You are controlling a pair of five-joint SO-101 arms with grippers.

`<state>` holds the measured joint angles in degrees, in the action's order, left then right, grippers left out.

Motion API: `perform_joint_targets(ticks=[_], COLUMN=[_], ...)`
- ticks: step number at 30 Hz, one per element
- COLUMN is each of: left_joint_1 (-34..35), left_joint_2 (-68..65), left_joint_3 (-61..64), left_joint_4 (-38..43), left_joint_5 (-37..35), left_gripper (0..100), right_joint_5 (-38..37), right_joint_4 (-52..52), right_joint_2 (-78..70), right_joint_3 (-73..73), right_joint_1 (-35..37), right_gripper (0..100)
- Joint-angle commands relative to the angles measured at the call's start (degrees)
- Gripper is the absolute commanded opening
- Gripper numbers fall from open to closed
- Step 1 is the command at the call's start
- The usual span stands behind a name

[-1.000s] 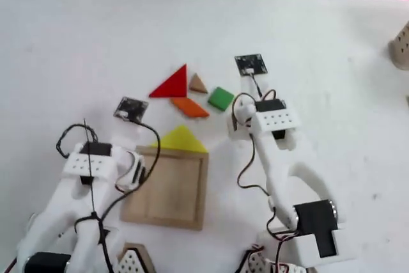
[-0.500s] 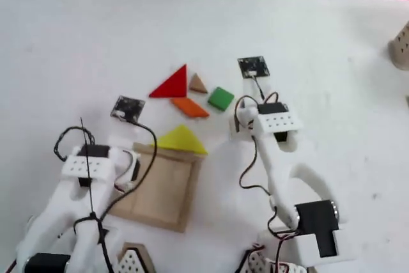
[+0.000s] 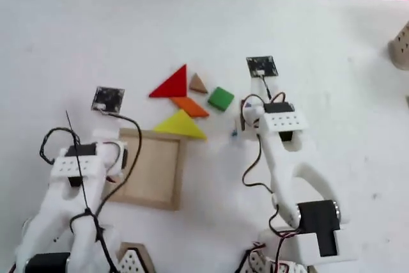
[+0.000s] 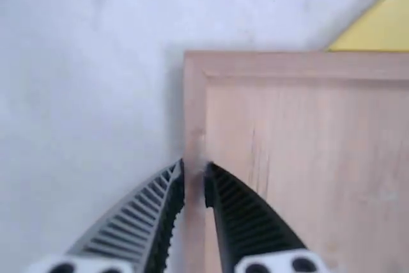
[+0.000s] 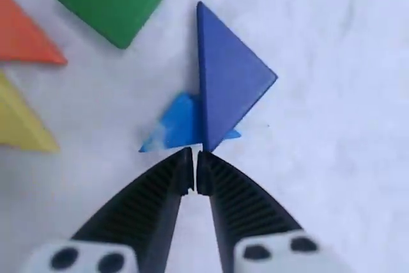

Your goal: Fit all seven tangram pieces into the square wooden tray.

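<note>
While the square wooden tray (image 3: 150,174) lies bare, with none of the seven pieces fitted, I have the left gripper (image 4: 193,174) on its side wall. The fingers are closed down to the width of the rim and clamp it between them. The tray sits at the near left of the table, in front of the left arm.

The right gripper (image 5: 193,158) is all but closed. As far as I can judge, it pinches one corner of the dark blue triangle (image 5: 230,75), which stands tilted up off the table. The light blue piece (image 5: 176,126) lies flat just behind that corner.

Five pieces wait loose on the white table (image 3: 77,36) beyond the tray:
- The yellow triangle (image 3: 181,124) is just beside the tray's far rim.
- The orange piece (image 3: 190,107) is next to the yellow one.
- The red triangle (image 3: 171,84), the small brown triangle (image 3: 197,84) and the green square (image 3: 220,98) are grouped close behind.

By my reckoning the job is barely begun. All seven pieces are left to place, and so far one is in hand.

I can read no writing, label or brand on the tray or on any piece; their faces are plain colour and plain wood.
</note>
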<state>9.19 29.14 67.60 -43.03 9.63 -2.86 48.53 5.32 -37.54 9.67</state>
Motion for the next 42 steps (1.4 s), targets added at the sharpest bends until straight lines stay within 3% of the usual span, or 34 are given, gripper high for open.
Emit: perform_joint_targets(ticks=[1,8,15,18,23,31,38,42], left_joint_1=[1.9,4.1,7.8,9.3,9.4,7.1,5.8,6.0], left_joint_2=[-2.9,-24.7,-29.6,-29.6,-29.6,-29.6,-25.7,-19.4], left_joint_3=[-6.4,-23.5,-32.2,-32.5,-32.6,-32.2,-28.2,-22.4], left_joint_4=[1.1,-2.9,-5.5,-6.1,-12.8,-14.4,-12.7,-8.2], left_joint_5=[0.4,0.4,0.4,0.8,12.6,16.0,17.0,16.6], left_gripper=[2,2,3,3,14,17,17,24], right_joint_5=[0.4,0.4,0.4,0.4,0.4,0.4,0.4,0.9], right_joint_4=[-1.0,-1.0,-0.9,-0.9,-0.7,-0.9,3.6,5.1], right_joint_2=[2.6,2.6,2.6,2.6,2.6,2.7,2.4,0.2], right_joint_3=[0.3,0.3,0.3,0.3,0.3,0.8,10.6,17.7], right_joint_1=[-0.5,-0.5,-0.4,-0.2,1.5,1.9,9.1,12.6], right_gripper=[1.9,1.9,2.1,2.1,2.1,2.2,2.6,12.0])
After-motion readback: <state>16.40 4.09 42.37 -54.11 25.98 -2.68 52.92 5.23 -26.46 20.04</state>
